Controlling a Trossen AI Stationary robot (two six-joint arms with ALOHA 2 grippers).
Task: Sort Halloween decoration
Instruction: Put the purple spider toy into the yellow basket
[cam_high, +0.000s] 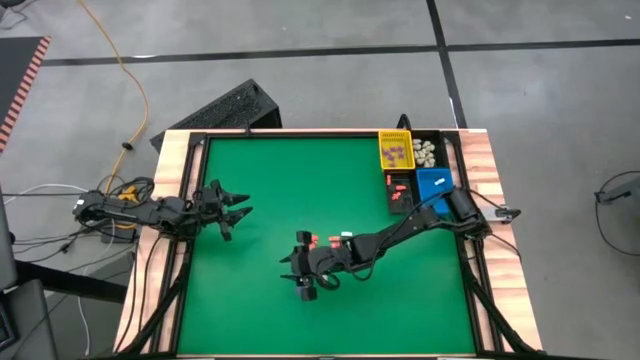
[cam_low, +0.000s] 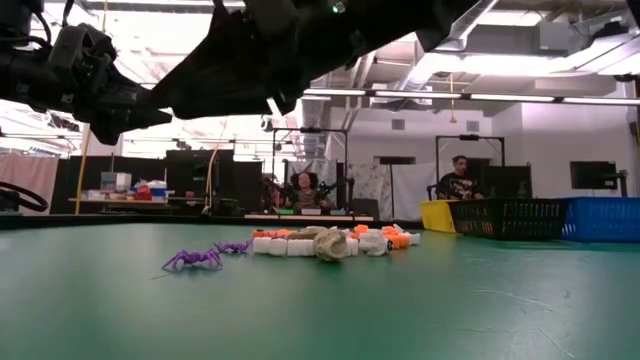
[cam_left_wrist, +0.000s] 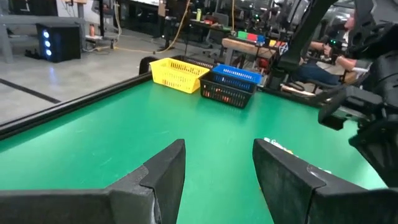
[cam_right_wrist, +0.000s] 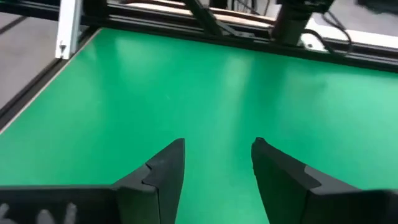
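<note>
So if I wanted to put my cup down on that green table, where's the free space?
Most of the green mat is bare: the strip along the near edge, and the far stretch between the left gripper and the yellow bin. It is crowded mid-table, where the trinkets lie by the right gripper, and at the bins' corner.

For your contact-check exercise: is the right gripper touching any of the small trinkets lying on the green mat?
Apart. In the right wrist view the right gripper has open fingers with only bare green mat between them; the trinkets lie untouched in the low view.
</note>
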